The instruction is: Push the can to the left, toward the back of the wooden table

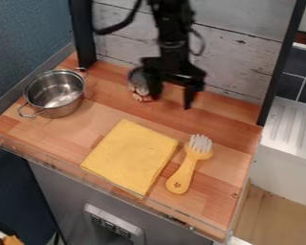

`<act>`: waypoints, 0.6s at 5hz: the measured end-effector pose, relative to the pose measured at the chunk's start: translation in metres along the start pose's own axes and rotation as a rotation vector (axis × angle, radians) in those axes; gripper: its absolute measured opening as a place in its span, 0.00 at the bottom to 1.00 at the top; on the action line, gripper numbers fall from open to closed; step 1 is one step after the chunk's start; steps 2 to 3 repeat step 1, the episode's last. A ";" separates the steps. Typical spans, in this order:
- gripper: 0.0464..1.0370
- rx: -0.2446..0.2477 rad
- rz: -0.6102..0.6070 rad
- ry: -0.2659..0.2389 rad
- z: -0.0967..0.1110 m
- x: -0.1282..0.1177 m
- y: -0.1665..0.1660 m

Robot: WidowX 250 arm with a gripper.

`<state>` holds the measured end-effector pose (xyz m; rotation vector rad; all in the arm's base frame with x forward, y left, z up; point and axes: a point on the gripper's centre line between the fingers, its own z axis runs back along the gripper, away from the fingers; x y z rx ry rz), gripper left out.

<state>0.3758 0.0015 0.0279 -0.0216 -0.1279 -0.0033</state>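
The yellow cloth (131,156) lies flat on the wooden tabletop (242,143), set at a slant, and serves as the landmark here. Beyond its far edge, toward the wall of pale boards (238,57), the black gripper (171,102) hangs down from the robot arm (172,28), which comes in from the top of the view. The jaws stand wide apart, one on each side of a broad gap, and nothing shows between them. The jaw on the view's left overlaps the edge of a small, rounded object (139,85), greyish above with a mottled pinkish-brown lower part; whether the two touch cannot be told. That object sits beyond the cloth, near the foot of the wall, and is partly hidden by the gripper.

To the left of the cloth and a little farther back stands an upright metal pot (65,106), open at the top, with a loop handle on each of two opposite sides. Just beside the cloth's right edge lies a yellow brush (189,166), its white bristles (200,143) facing up at the far end and its rounded handle end pointing toward the front of the tabletop. Well to the right of the cloth, past a black post (282,62), is a white ridged drainboard (295,129).
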 end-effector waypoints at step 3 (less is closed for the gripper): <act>0.96 -0.044 -0.058 0.041 0.008 -0.001 -0.007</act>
